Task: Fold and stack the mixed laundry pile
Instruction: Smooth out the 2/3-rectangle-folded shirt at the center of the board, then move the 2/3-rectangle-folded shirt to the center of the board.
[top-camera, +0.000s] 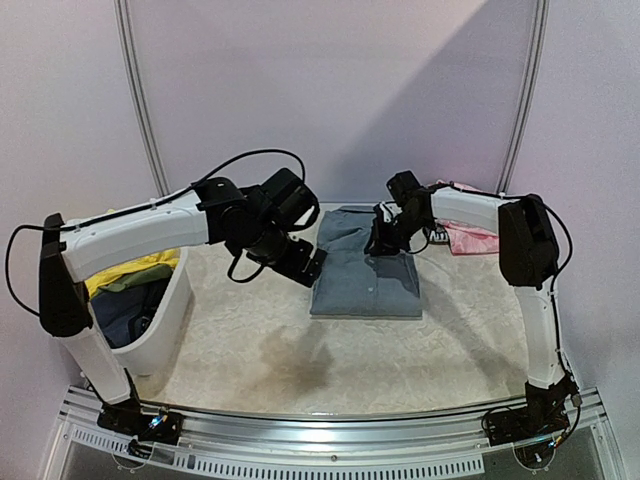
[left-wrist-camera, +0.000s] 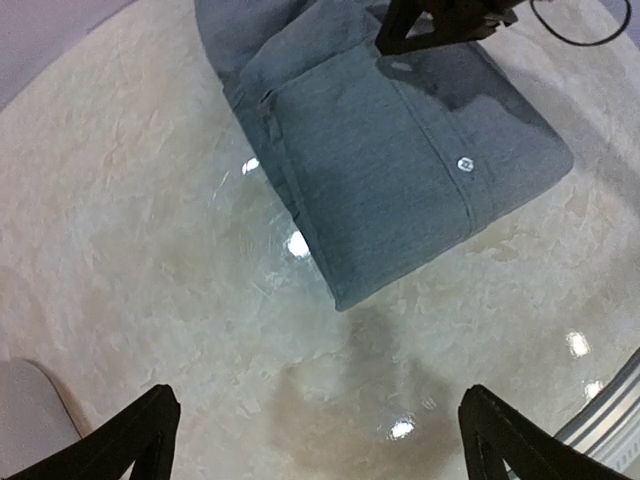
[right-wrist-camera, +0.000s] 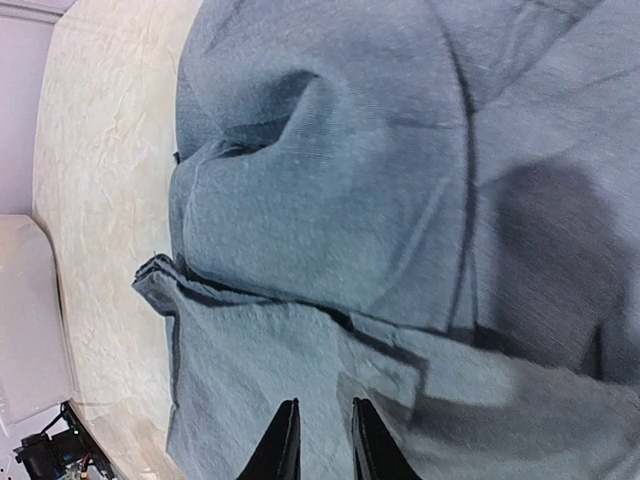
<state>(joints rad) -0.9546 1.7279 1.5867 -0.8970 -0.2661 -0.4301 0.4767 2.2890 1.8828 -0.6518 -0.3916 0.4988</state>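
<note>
A grey shirt (top-camera: 365, 268) lies folded into a rectangle at the middle back of the table, its button placket up (left-wrist-camera: 400, 170). My left gripper (top-camera: 312, 264) hovers at the shirt's left edge, jaws wide open over bare table (left-wrist-camera: 320, 445), holding nothing. My right gripper (top-camera: 384, 240) hangs low over the shirt's far right part. Its fingertips (right-wrist-camera: 283, 445) stand a narrow gap apart above the layered grey folds (right-wrist-camera: 330, 230), with no cloth between them. More of the laundry pile, yellow (top-camera: 135, 268), olive and dark blue (top-camera: 125, 315), fills the tub. A pink piece (top-camera: 470, 238) lies behind the right arm.
The white plastic tub (top-camera: 170, 315) stands at the table's left edge under my left arm. A metal rail (top-camera: 330, 425) runs along the near edge. White wall panels close the back.
</note>
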